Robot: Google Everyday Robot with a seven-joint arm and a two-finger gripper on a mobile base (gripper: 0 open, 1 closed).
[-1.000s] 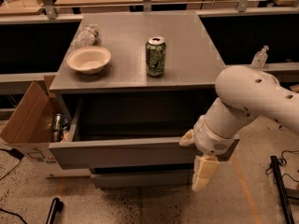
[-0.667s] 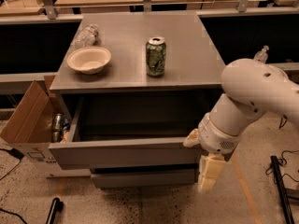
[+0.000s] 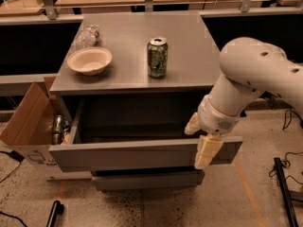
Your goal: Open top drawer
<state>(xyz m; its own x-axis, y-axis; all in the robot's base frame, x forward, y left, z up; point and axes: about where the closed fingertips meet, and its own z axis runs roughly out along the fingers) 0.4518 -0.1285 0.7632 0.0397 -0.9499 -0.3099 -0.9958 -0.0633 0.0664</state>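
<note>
The top drawer (image 3: pixel 128 153) stands pulled out from the grey cabinet, its flat grey front panel forward and its dark box interior (image 3: pixel 135 119) showing. The shorter drawer front below it (image 3: pixel 147 178) is in. My gripper (image 3: pixel 204 143) hangs from the white arm at the right end of the drawer's front panel, one cream finger (image 3: pixel 207 151) pointing down over the panel's face and the other (image 3: pixel 191 125) near its top edge.
On the cabinet top stand a green can (image 3: pixel 157 56), a paper bowl (image 3: pixel 90 60) and a crumpled plastic bottle (image 3: pixel 86 37). An open cardboard box (image 3: pixel 28 122) with cans sits at the left on the floor. Cables and a black stand (image 3: pixel 284 183) lie at the right.
The arm and gripper have drifted slightly up along the drawer front. The drawer stays pulled out about the same.
</note>
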